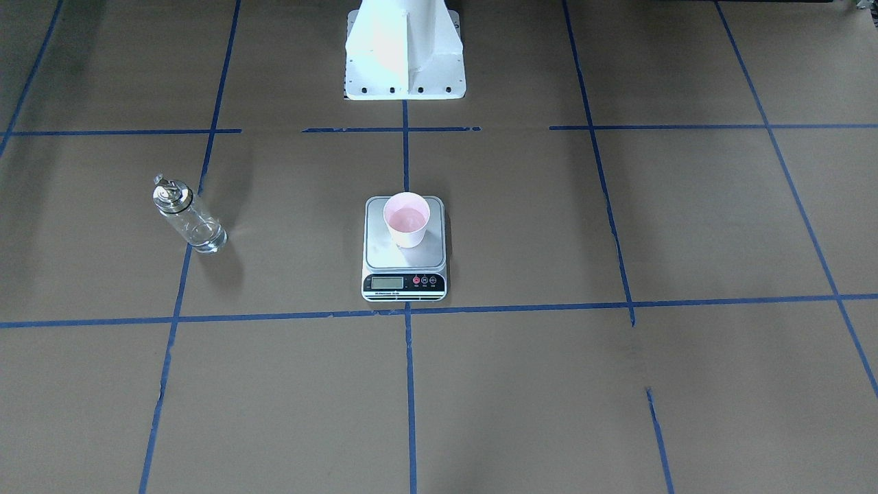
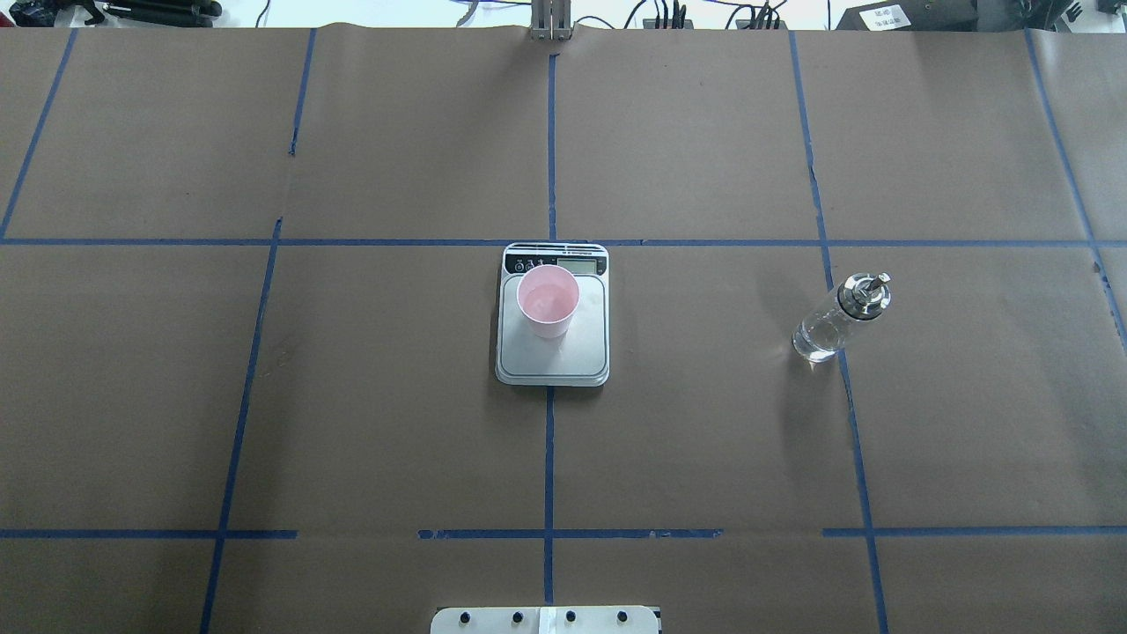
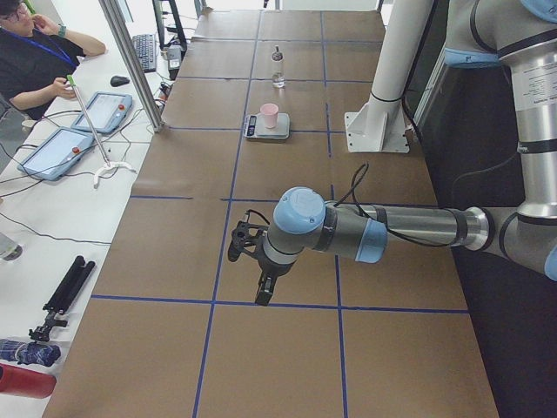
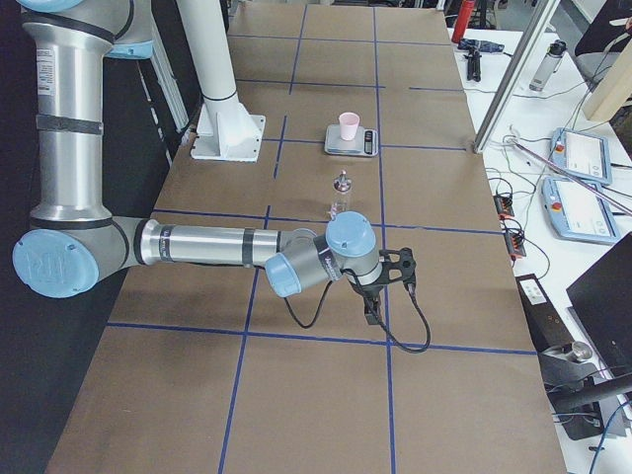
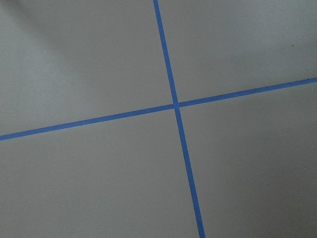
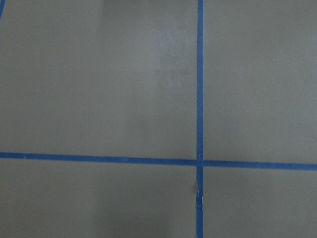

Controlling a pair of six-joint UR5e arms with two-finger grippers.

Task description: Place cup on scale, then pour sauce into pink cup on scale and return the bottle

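Note:
The pale pink cup [image 1: 406, 219] stands upright on the silver plate of the scale [image 1: 405, 261] at the table's middle; both also show in the overhead view, the cup [image 2: 548, 302] on the scale [image 2: 555, 363]. The clear glass bottle [image 2: 832, 321] with its metal spout stands upright and alone on the robot's right side, and shows in the front-facing view [image 1: 188, 221]. A little clear sauce lies in its base. The left gripper [image 3: 263, 292] shows only in the exterior left view, far from the scale. The right gripper [image 4: 372, 314] shows only in the exterior right view, near the bottle [image 4: 342, 195]. Whether they are open or shut I cannot tell.
Brown paper with blue tape lines covers the table. The white robot pedestal [image 1: 405, 62] stands behind the scale. A side table with tablets [image 3: 104, 109], cables and an operator [image 3: 35, 61] runs along the far edge. Both wrist views show only paper and tape.

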